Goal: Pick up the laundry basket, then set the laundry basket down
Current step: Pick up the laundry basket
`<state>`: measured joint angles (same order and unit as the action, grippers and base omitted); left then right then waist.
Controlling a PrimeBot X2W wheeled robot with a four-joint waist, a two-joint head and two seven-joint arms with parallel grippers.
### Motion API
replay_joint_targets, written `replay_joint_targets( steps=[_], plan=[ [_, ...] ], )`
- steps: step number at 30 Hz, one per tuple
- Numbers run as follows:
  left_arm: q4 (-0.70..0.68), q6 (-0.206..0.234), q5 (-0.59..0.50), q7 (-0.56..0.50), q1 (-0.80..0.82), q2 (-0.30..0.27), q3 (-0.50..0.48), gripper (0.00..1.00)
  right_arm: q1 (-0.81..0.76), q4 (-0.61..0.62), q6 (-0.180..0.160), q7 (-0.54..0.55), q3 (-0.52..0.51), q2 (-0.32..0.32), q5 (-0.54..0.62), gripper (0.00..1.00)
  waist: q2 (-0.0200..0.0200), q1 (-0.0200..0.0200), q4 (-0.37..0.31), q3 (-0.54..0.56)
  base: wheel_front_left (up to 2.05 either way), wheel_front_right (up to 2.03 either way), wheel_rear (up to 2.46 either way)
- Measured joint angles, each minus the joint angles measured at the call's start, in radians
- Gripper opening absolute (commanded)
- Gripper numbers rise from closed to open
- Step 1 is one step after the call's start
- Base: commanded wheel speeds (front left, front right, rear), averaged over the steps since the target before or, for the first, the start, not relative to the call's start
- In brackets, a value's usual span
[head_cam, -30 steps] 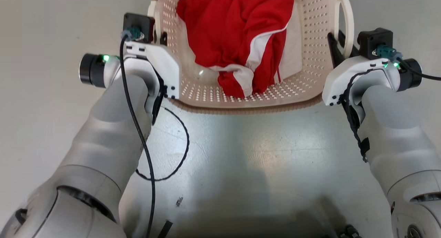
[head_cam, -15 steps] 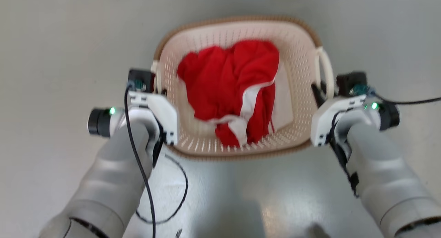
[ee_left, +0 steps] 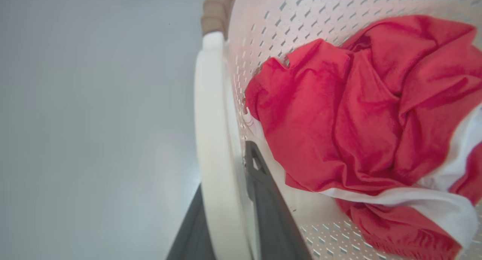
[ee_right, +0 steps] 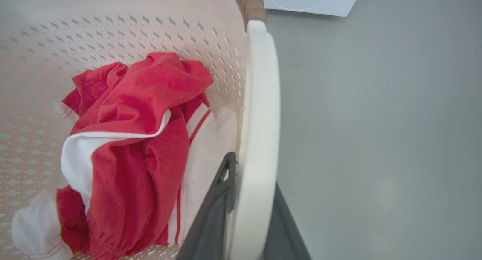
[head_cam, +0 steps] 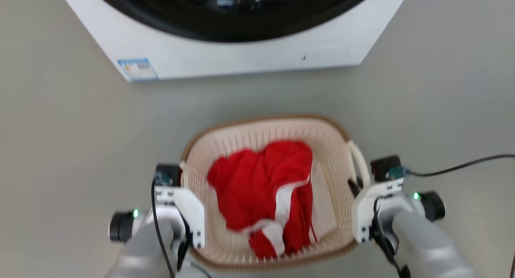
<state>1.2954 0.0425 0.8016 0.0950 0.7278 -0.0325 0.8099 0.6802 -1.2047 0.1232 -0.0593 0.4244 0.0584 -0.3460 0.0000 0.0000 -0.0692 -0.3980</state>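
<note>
Nearest, at lower left of the head view: left gripper, jaws closed on the left loop handle of the laundry basket, with one dark finger on the inner side against the perforated wall and the other on the outer side, toward the floor.

At lower right, mirrored: right gripper, jaws closed on the right loop handle, again with one finger inside the loop and one outside. Black cable leading off from the right wrist toward the view's right edge.

Between the two grippers: the cream perforated basket with its brown woven-look rim band, upright and mouth up. Not possible to tell whether resting on the grey floor or lifted clear of it.

Inside the basket: a crumpled red-and-white garment, heaped over the middle and the near end and lying against the right wall just beside the right handle.

Beyond the basket: a strip of bare floor.

Farthest, along the top edge: a white front-loading washing machine, dark round door opening above and a small label at the lower left corner of its front.
</note>
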Motion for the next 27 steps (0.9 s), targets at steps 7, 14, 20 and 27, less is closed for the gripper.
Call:
replay_joint_targets(
  steps=[7,14,20,27],
  plan=[
    [0.001,0.0,0.016,-0.031,-0.125,0.0,0.016,0.0,-0.111,0.017,0.0,0.051,0.085,0.0,-0.072,0.0,0.0,0.0,-0.012,0.152,0.0,0.0,0.0],
    [0.0,0.0,0.033,-0.069,-0.228,-0.001,0.038,0.0,-0.205,0.035,-0.001,0.1,0.163,0.001,-0.12,0.0,0.0,0.0,-0.025,0.29,0.0,0.0,0.0],
    [-0.021,0.0,0.053,-0.097,-0.294,-0.004,0.068,0.0,-0.265,0.042,-0.005,0.131,0.207,0.005,-0.154,0.0,0.0,0.0,-0.037,0.371,0.0,0.0,0.0],
    [-0.051,0.008,0.072,-0.106,-0.318,-0.009,0.091,0.0,-0.274,0.042,-0.009,0.143,0.232,0.011,-0.172,0.0,0.0,0.0,-0.043,0.395,0.0,0.0,0.0]
  ],
)
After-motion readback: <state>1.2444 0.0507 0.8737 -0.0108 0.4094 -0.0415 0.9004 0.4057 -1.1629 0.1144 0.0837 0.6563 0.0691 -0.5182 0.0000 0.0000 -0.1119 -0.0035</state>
